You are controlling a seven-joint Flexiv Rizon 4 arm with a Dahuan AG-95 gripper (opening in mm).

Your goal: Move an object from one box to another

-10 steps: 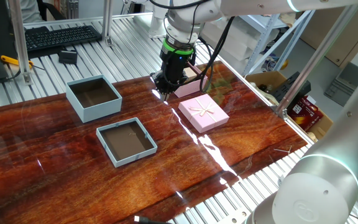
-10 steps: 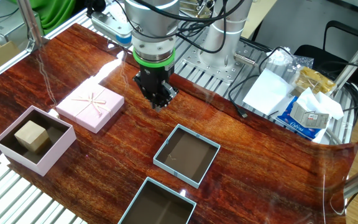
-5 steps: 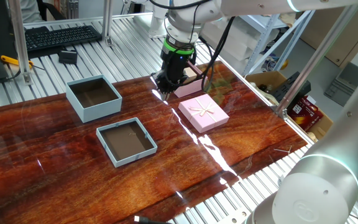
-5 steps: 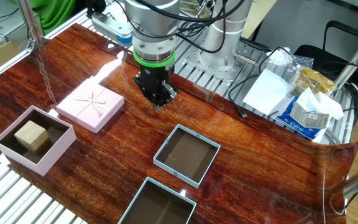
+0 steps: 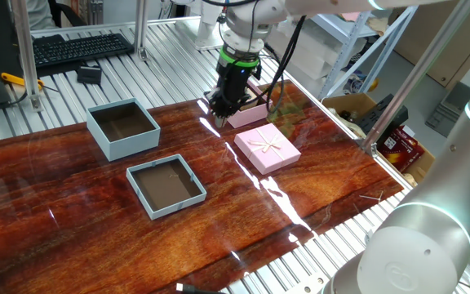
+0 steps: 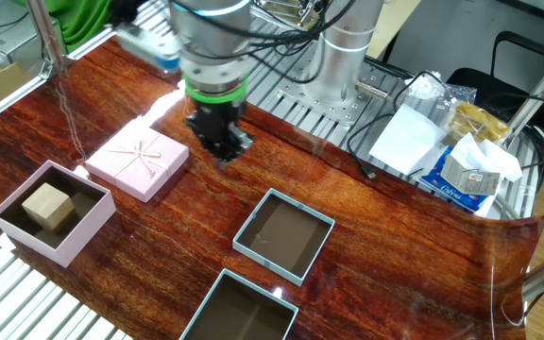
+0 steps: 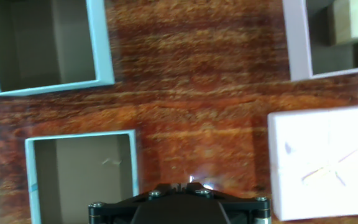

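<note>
The small tan wooden cube (image 6: 47, 206) lies inside the tall pink box (image 6: 88, 227) at the lower left of the other fixed view. In the hand view the cube (image 7: 355, 22) and the pink box (image 7: 297, 43) sit at the top right. The tall blue-grey box (image 5: 129, 145) stands at the left of the table and shows at the top left of the hand view (image 7: 101, 43). My gripper (image 6: 220, 157) hangs above bare table beside the pink lid, with jaws together and holding nothing. In one fixed view the gripper (image 5: 221, 112) stands in front of the pink box (image 5: 247, 118).
A flat pink lid with a bow (image 6: 138, 159) lies just right of the gripper. A shallow blue-grey tray (image 6: 282, 234) lies in mid-table and shows at the lower left of the hand view (image 7: 82, 180). Bags and paper (image 6: 461, 156) lie beyond the table's left end.
The gripper has moved sideways over the table toward the pink lid and pink box. Its jaws stay together. The boxes and the cube have not moved.
</note>
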